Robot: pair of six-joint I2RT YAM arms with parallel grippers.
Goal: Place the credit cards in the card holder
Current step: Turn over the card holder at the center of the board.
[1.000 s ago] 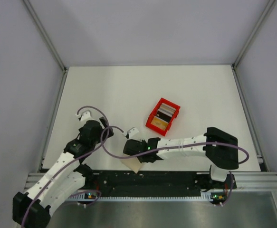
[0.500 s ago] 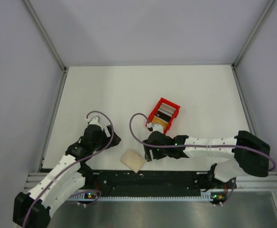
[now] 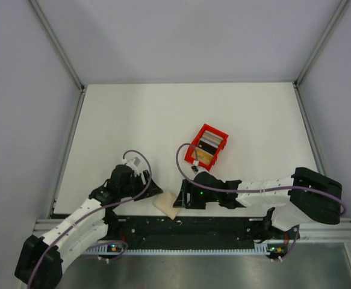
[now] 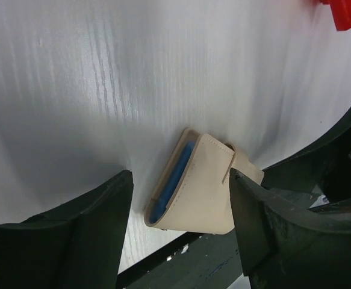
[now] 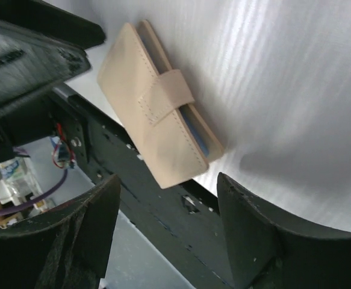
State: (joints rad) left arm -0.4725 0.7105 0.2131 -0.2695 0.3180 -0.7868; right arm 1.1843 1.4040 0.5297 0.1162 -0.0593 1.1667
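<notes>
Both spread and empty, my left gripper (image 3: 153, 191) and right gripper (image 3: 180, 198) flank the closed card holder (image 3: 168, 204) at the 6 o'clock edge of the table (image 3: 133, 120); it looks light and soft, best pinched across its stitched edges.

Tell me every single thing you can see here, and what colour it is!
Soft folding card holder: one, beige, strapped shut, at the table's near edge between both pincers.
Blue flat thing: one, tucked inside the holder with only its edge showing; perhaps a card.
Open-topped plastic tray: one, red, mid-table, beyond the holder.
Thin plastic cards: several, black, silvery and gold-orange, in the tray; exact count unclear.
Flat table: one, white.
Metal rail: one, black, along the table's near edge.
Cables: two, purple, one per arm.
Left pincer: one, black, open, fingers either side of the holder.
Right pincer: one, black, open, holder just ahead, untouched.
</notes>
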